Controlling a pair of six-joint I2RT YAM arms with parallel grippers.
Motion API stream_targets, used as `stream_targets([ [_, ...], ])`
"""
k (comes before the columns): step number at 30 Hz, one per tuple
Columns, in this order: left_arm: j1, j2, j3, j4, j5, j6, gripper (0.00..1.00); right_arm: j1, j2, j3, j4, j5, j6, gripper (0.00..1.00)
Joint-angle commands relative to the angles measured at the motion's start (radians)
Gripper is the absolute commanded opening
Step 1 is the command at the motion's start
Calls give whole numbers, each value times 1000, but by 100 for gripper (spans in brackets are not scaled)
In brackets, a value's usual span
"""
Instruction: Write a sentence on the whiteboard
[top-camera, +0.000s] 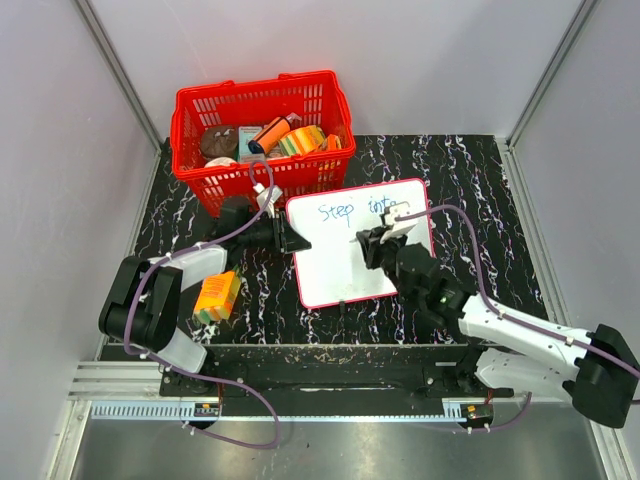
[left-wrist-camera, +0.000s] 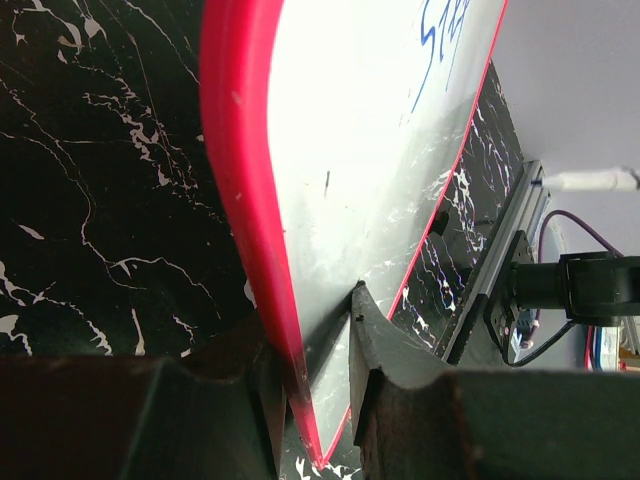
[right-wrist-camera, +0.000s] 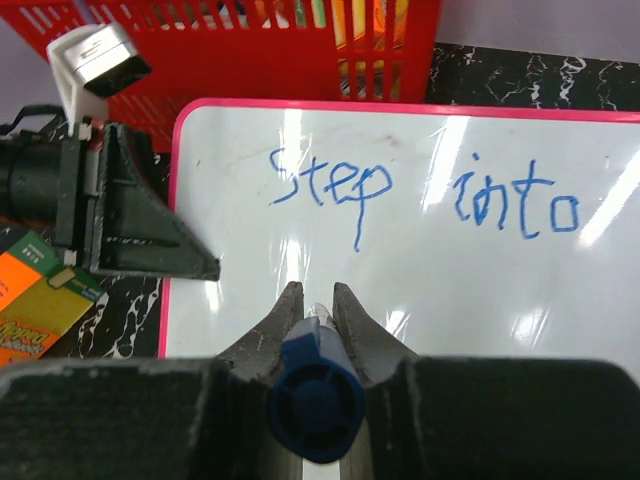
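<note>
Item 1, right gripper (right-wrist-camera: 318, 300): fingers clamped on a blue marker (right-wrist-camera: 315, 400), cap end facing my wrist camera, tip pointing at the board below the first word. I cannot tell whether the tip touches the surface.

Item 2, left gripper (left-wrist-camera: 315, 350): fingers pinched on the left edge of the whiteboard (top-camera: 330, 265), one on the face and one behind the red frame, steadying it.

Item 3, whiteboard: is tilted up off the black marbled table (top-camera: 480, 170), just in front of the red basket (top-camera: 260, 85), between the two arms.

Item 4, sentence (right-wrist-camera: 350, 190): one line in blue marker, reading "Step into". Nothing below it yet.

Item 5, step in hand: I judge the writing about halfway, with the marker placed for a second line. Little room is left to the right of "into", so the next word calls for a light touch-down under "Step", small steady strokes, and the left grip kept firm so the board does not slide.

Item 6, other print: an orange and yellow box (top-camera: 217, 296) lies by the left arm, its lettering too small to read. Basket contents likewise unreadable.
</note>
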Motion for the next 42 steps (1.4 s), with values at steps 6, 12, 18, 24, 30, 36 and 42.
stream_targets([
  [6,-33,53,-4,-102,-207,178,0,157,-22,-39,126,211,-112,0],
  [12,-33,59,0,-117,-232,175,0,157,-34,-51,146,214,-114,0],
  [18,-33,50,0,-125,-256,175,0,158,-31,-48,139,195,-107,0],
  [24,-32,33,-9,-117,-263,175,0,119,4,15,76,160,-100,0],
  [30,-32,36,-7,-122,-261,175,0,-107,-63,27,18,-82,14,0],
  [36,-32,39,-4,-123,-264,175,0,-164,-121,21,-15,-124,23,0],
  [42,-30,52,3,-136,-276,173,0,-164,-147,-3,-13,-122,28,0],
])
